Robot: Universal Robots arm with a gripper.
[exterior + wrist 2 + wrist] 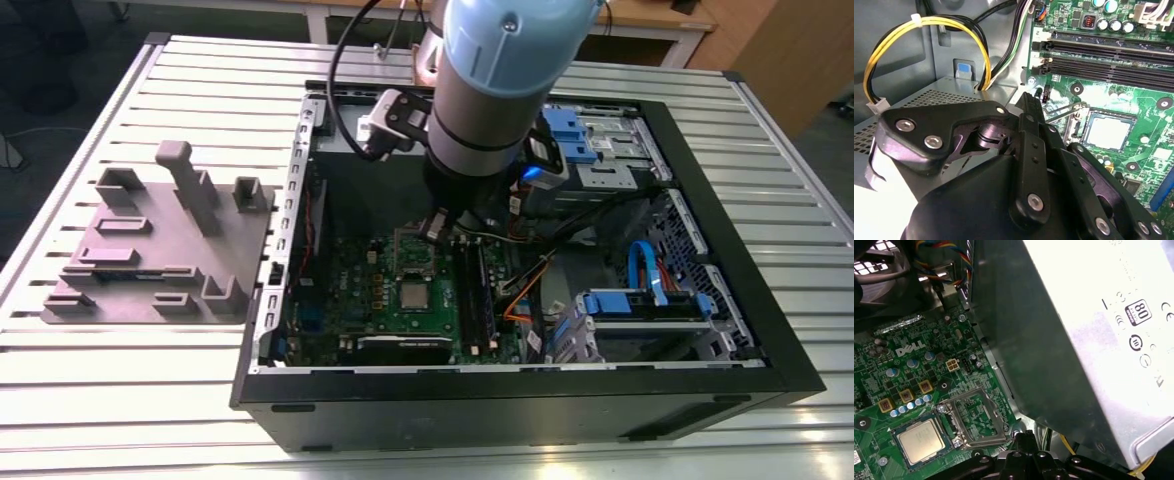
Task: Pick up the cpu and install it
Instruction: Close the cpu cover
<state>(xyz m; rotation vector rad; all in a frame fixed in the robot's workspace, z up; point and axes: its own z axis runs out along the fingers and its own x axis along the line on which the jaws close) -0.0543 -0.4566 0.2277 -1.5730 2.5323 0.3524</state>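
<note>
Fixture plate (pixel 147 255), grey with upright blocks, lies on the slatted table (pixel 80 400) at the exterior view's left, well apart from the gripper (pixel 438 230) and outside the open computer case (pixel 534 390). Further right the arm (pixel 501 90) reaches down into that case, and the gripper hangs over the green motherboard (pixel 387 270) — it is closed, holding nothing. The cpu (pixel 418 296) lies near the gripper but apart from it, flat in its socket on the board, silver top up. In the first wrist view the socket's metal frame (pixel 976 420) sits beside the cpu (pixel 921 441), not over it, between the chip and the gripper (pixel 1024 437); a grey power supply box (pixel 1079 340) rises close beside the gripper. In the second wrist view black memory slots (pixel 1114 50) run beyond the cpu (pixel 1109 132), while yellow cables (pixel 929 22) loop on the gripper's (pixel 1029 100) other side. Blue drive brackets (pixel 641 300) — farthest right in the exterior view — stand well apart from the gripper.
</note>
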